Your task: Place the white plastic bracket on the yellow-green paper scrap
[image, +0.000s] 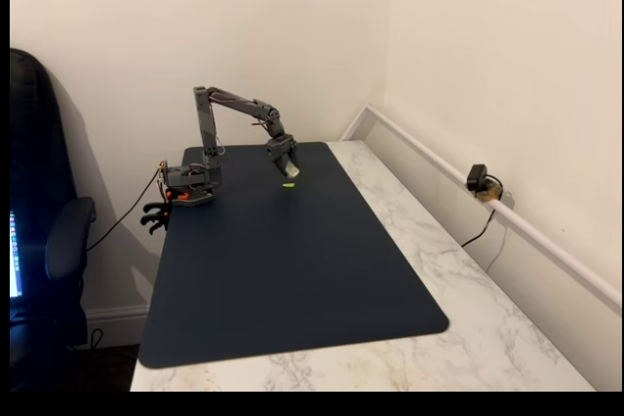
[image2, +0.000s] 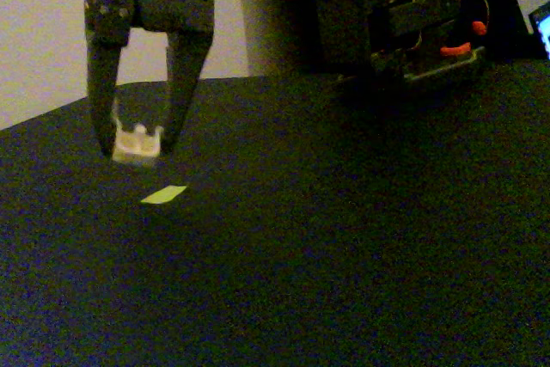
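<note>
The gripper (image2: 137, 145) is clenched on the white plastic bracket (image2: 137, 143), which sits pinched between the two fingertips and hangs clear of the dark mat (image2: 344, 238). The yellow-green paper scrap (image2: 163, 195) lies flat on the mat just beside and slightly forward of the bracket in the low fixed view; in a fixed view from above, the gripper (image: 289, 170) hovers just behind the scrap (image: 290, 185). The step in hand looks like the final carry and set-down, and doing it well likely means a small shift toward the scrap, then a straight, slow descent until the bracket touches paper before the fingers part — the scrap is smaller than the bracket, so centring matters, and any sideways drag could push the light paper away. Room is generous: the mat is open on all sides of the scrap, its far edge lies behind the gripper, and the arm's base (image: 190, 185) stands well apart to the left in the raised view, with the marble table (image: 468, 309) beyond.
</note>
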